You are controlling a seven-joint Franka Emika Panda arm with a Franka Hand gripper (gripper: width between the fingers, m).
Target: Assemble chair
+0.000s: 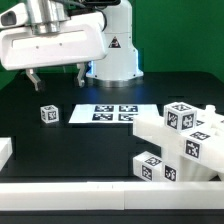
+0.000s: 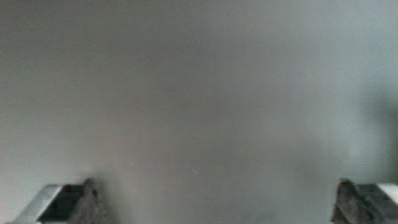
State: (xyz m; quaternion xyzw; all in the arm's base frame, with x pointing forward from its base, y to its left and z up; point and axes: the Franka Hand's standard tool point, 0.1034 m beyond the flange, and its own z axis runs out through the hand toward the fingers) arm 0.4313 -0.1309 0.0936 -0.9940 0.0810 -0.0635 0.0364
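Note:
My gripper [image 1: 56,75] hangs high over the table toward the exterior view's left, open, nothing between its two fingers [image 1: 33,77]. The chair lies in white tagged parts. A small tagged cube [image 1: 49,114] sits alone below the gripper. A cluster of chunky tagged blocks and panels [image 1: 186,135] is piled at the exterior view's right, with a tagged bar [image 1: 156,168] lying in front of it. In the wrist view only blurred grey shows, with the two fingertips [image 2: 68,203] far apart at the picture's edge and an empty gap between them.
The marker board [image 1: 112,113] lies flat at the table's middle. A plain white block [image 1: 5,152] sits at the exterior view's left edge. A white rail [image 1: 70,190] runs along the front. The arm's white base [image 1: 115,55] stands behind the board.

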